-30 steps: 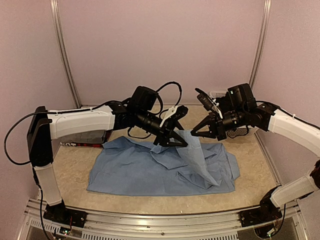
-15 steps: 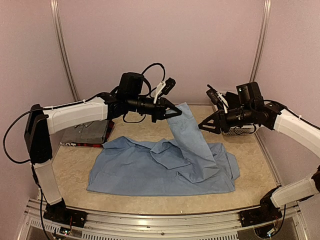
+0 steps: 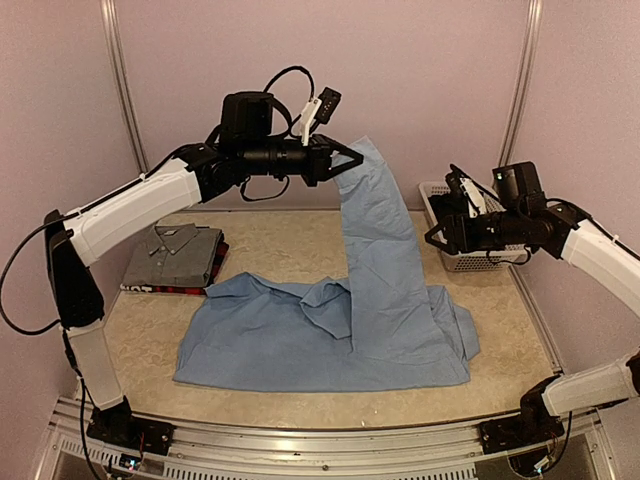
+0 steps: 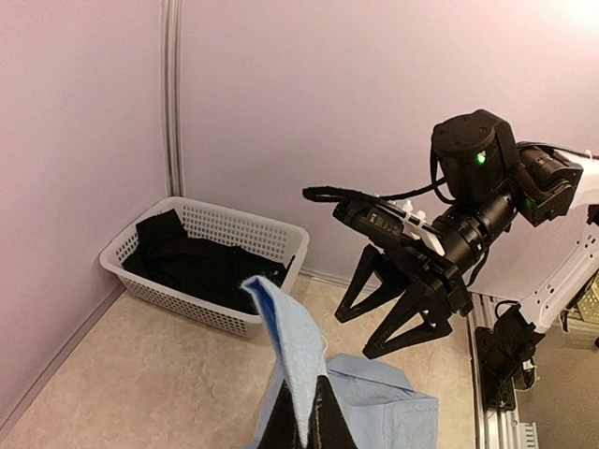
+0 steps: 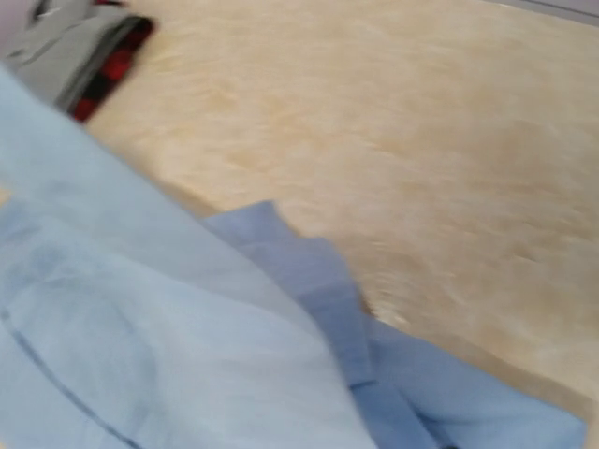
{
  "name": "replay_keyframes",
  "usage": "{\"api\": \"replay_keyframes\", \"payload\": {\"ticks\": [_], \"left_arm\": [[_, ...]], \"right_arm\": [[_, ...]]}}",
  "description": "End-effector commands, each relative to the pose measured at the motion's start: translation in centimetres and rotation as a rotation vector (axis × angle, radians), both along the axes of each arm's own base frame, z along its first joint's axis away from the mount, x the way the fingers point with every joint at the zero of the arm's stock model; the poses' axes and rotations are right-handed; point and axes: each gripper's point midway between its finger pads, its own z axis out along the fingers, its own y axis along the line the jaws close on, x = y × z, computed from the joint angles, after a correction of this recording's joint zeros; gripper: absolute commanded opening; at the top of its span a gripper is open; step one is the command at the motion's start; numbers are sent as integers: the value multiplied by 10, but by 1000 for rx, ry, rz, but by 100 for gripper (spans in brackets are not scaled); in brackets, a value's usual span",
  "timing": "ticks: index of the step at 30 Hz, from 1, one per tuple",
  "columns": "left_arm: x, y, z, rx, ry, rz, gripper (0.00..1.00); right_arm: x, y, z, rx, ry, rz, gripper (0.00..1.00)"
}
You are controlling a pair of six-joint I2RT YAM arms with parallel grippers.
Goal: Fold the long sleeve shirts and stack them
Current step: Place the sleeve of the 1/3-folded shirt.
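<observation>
At the far left of the worktop [image 3: 280, 240] the grey shirt [image 3: 175, 255] sits folded atop the plaid shirt [image 3: 170, 288], while the blue shirt [image 3: 290, 345] lies unfolded, its sleeve [image 3: 380, 260] held high by the left end effector [image 3: 342, 160] clamped on it, the right end effector [image 4: 354, 335] apart, empty.

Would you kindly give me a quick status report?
Left gripper shut on light blue shirt, sleeve held high. Right gripper open, off the cloth. Nothing in the way.
</observation>
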Motion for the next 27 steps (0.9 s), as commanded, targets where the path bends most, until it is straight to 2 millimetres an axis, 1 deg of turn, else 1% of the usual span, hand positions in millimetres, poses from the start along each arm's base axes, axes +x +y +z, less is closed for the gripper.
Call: {"api": "replay_keyframes", "payload": {"ticks": [1, 5, 7, 10, 12, 13, 15, 16, 18, 20, 22, 25, 27], "left_arm": [[-2, 0, -11, 53, 45, 57, 0], [-5, 1, 1, 49, -28, 75, 0], [-6, -1, 2, 55, -65, 73, 0], [-12, -6, -2, 73, -101, 37, 0], [-22, -12, -9, 96, -113, -10, 2], [-31, -16, -16, 118, -124, -50, 4], [-51, -21, -35, 180, -164, -121, 5], [-61, -23, -48, 215, -176, -153, 5], [-82, -22, -68, 266, -189, -211, 4], [-101, -18, -87, 307, -177, -259, 4], [-117, -10, -101, 333, -155, -292, 3], [-135, 0, -129, 383, -111, -320, 3], [-141, 6, -150, 430, -83, -309, 1]], "right_arm": [[9, -29, -9, -38, 23, -151, 59], [7, -32, -13, -31, 33, -156, 59], [5, -32, -17, -29, 39, -155, 59], [2, -34, -24, -30, 47, -165, 59], [1, -36, -28, -34, 54, -174, 59], [0, -36, -30, -36, 57, -175, 59], [0, -37, -31, -36, 58, -176, 59], [0, -38, -33, -40, 59, -178, 59], [0, -39, -36, -44, 65, -181, 59], [1, -39, -39, -50, 68, -181, 59], [2, -40, -44, -55, 77, -183, 59], [4, -42, -50, -65, 86, -189, 59], [5, -44, -53, -67, 90, -194, 59]]}}
